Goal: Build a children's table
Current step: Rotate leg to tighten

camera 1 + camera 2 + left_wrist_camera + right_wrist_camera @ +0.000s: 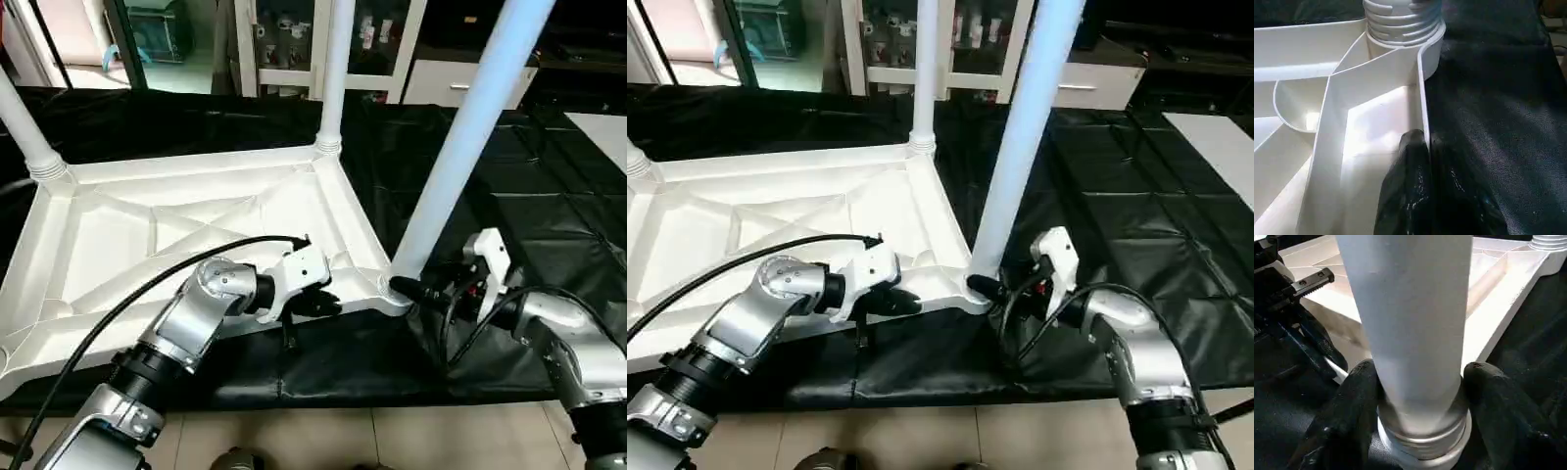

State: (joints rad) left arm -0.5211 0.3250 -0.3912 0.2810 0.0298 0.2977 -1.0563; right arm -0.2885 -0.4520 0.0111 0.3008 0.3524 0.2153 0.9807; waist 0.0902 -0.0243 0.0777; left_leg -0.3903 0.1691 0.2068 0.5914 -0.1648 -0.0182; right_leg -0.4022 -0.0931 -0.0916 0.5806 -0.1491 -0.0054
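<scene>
Nearest, the left gripper [318, 302] is pinched shut on the raised rim of the upturned white table top [147, 230], one finger [1408, 181] inside the rim. Just beside it, at the near corner, the right gripper [1418, 396] straddles the base of a leg [460, 147] standing in its socket, fingers [1349, 416] close on either side; whether they press it I cannot tell. The top lies on the black sheet [529, 225]. Farther back stand two more legs [333, 73], then white cabinets [294, 39].
</scene>
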